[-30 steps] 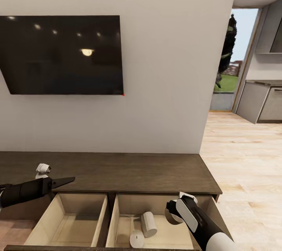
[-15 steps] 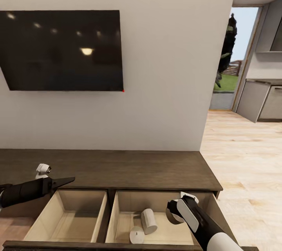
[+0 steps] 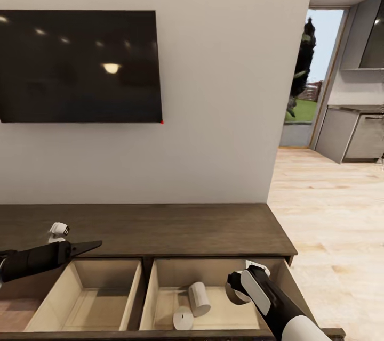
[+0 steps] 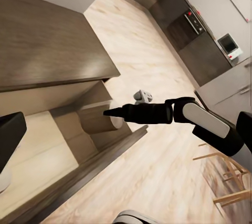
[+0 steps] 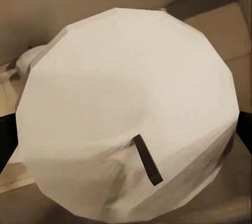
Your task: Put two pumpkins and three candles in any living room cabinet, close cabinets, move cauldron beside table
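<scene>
Two candles [image 3: 192, 306] in cabinet [image 3: 160, 229] drawer

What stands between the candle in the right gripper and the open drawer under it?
Nothing visible blocks it. The right gripper holds the candle above the open right drawer of the cabinet. Two candles already lie at its left part; the floor beneath is bare.

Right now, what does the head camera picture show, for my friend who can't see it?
Two pale-lined drawers of a long dark-brown wooden cabinet stand open; two white cylinder candles lie in the right one. A black wall television hangs above.
</scene>
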Robot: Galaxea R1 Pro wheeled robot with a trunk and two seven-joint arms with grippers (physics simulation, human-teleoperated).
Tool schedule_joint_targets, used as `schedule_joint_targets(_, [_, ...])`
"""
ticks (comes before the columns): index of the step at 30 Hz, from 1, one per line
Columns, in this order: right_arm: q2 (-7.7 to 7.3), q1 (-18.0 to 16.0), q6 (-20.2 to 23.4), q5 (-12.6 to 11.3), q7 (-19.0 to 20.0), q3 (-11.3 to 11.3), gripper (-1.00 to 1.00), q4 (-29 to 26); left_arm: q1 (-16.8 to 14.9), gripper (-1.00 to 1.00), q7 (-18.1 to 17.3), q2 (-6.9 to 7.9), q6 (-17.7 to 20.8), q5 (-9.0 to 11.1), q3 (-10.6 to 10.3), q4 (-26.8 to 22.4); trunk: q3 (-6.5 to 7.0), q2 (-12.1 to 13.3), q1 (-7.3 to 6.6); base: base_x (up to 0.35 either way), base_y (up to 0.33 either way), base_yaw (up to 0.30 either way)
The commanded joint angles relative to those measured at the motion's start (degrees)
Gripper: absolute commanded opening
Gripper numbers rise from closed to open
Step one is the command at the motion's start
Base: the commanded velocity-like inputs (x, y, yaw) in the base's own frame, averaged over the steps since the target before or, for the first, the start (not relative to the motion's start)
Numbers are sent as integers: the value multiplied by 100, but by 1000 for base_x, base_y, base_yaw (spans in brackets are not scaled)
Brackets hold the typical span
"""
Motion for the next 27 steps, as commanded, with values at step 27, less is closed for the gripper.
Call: schedule_joint_targets(27, [14,0,-2,10,-9,0,-100,8,0,100,0,0,0,8,0,0,-351,-762,417,0,0,-11])
